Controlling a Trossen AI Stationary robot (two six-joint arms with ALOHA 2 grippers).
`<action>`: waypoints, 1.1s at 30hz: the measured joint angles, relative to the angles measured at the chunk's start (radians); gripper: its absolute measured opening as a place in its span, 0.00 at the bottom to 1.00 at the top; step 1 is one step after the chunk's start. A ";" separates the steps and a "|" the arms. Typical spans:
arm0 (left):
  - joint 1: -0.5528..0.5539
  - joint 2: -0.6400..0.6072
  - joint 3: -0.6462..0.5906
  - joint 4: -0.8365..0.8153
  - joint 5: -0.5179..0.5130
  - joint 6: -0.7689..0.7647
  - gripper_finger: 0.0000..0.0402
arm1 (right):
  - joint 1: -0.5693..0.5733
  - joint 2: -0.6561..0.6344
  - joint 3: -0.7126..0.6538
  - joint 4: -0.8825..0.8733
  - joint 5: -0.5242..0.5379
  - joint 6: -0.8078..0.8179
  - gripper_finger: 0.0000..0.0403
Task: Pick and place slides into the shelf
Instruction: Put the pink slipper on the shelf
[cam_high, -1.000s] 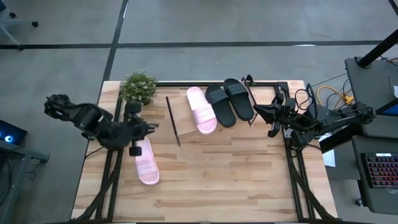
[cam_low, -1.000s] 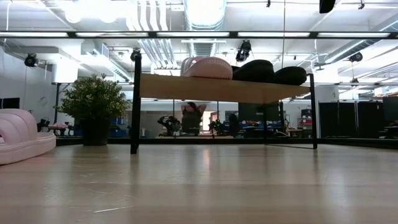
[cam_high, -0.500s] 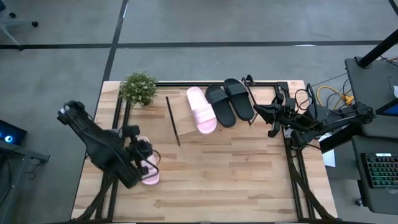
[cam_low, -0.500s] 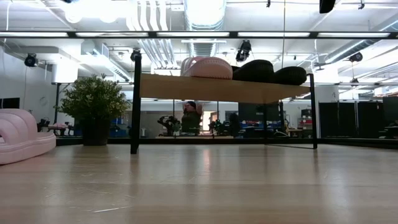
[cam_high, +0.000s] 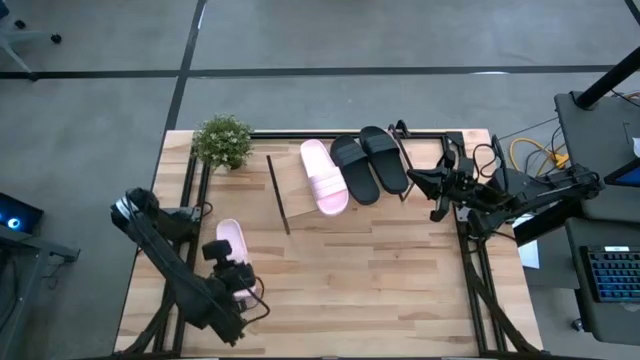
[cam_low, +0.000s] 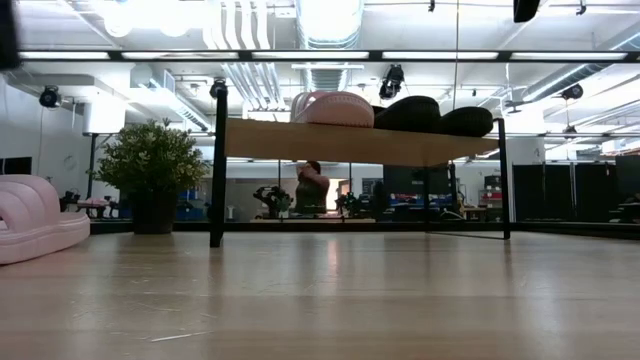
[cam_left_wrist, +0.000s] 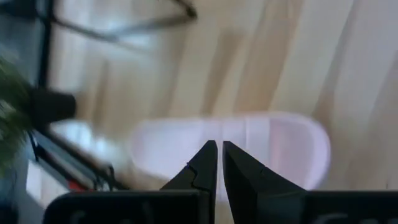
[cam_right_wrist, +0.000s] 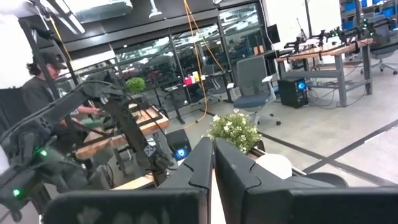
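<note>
Slides: three sit on the shelf (cam_high: 300, 180) at the table's twelve o'clock, one pale pink slide (cam_high: 324, 176) beside the black pair (cam_high: 369, 163). The second pink slide (cam_high: 232, 258) lies flat on the tabletop (cam_high: 380, 280) at eight o'clock. The left gripper (cam_high: 243, 285) hovers over its near end, fingers closed together, gripping nothing. The right gripper (cam_high: 420, 181) waits at two o'clock, pinched closed and empty. A potted plant (cam_high: 222, 141) stands at eleven o'clock.

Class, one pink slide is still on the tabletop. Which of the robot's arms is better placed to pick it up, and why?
The left. Its gripper hovers right over the loose pink slide, fingers shut. The right gripper waits at the far side beside the shelf, which already holds three slides.
</note>
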 joint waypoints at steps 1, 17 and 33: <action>-0.001 0.009 -0.006 -0.001 0.042 -0.012 0.03 | 0.000 0.000 0.000 -0.005 0.000 0.001 0.02; -0.002 -0.142 -0.044 0.003 0.101 -0.215 0.55 | 0.000 0.000 -0.001 -0.073 0.000 -0.007 0.02; -0.004 -0.040 -0.054 0.044 0.113 -0.201 0.63 | 0.000 0.000 -0.001 -0.093 0.000 -0.034 0.02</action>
